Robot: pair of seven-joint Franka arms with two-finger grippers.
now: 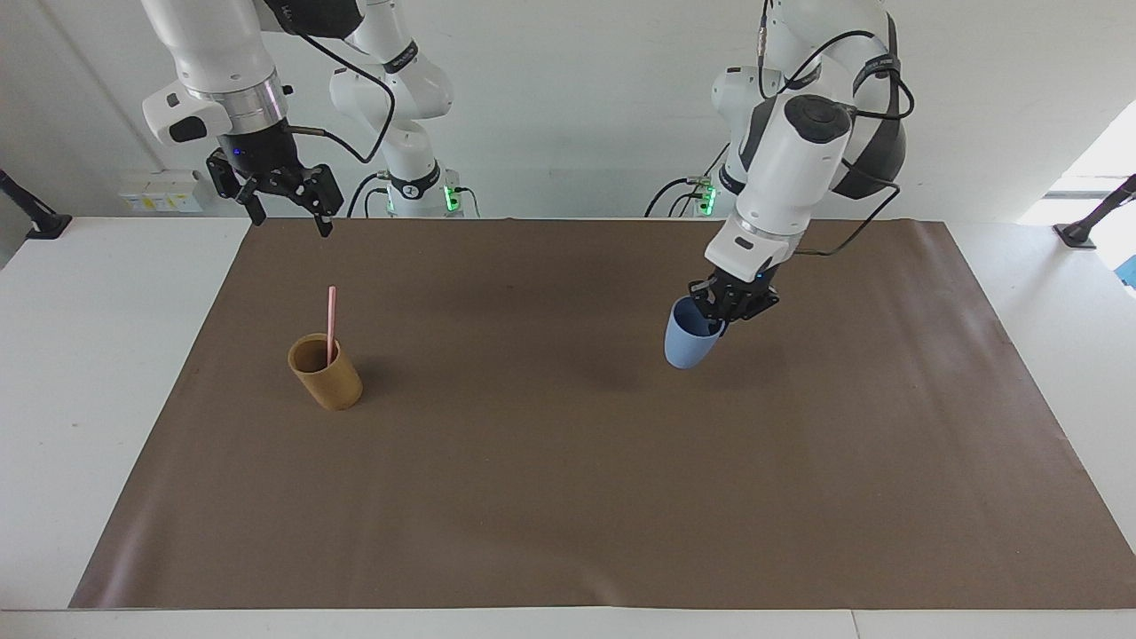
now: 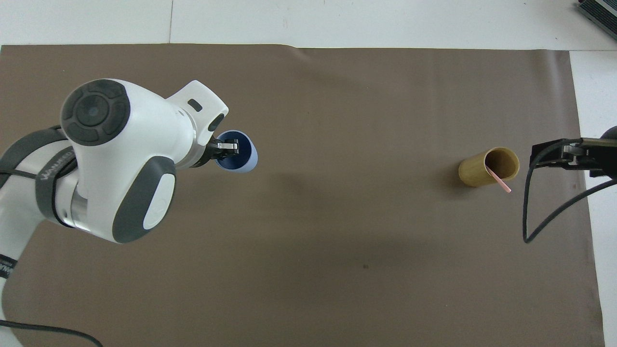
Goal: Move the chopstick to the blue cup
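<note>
The pale-pink chopstick (image 1: 331, 318) stands in a tan-brown cup (image 1: 327, 374) toward the right arm's end of the mat; both also show in the overhead view, the chopstick (image 2: 499, 182) leaning on the tan cup's (image 2: 478, 169) rim. My left gripper (image 1: 725, 310) is shut on the rim of the light-blue cup (image 1: 689, 344) and holds it slightly tilted, well above the mat. In the overhead view the left gripper (image 2: 227, 146) sits over the blue cup (image 2: 245, 164). My right gripper (image 1: 289, 216) (image 2: 536, 161) is open and empty, raised in the air near the tan cup.
A brown mat (image 1: 568, 497) covers most of the white table (image 1: 80, 355). A black cable (image 2: 544, 226) hangs from the right arm near the mat's edge.
</note>
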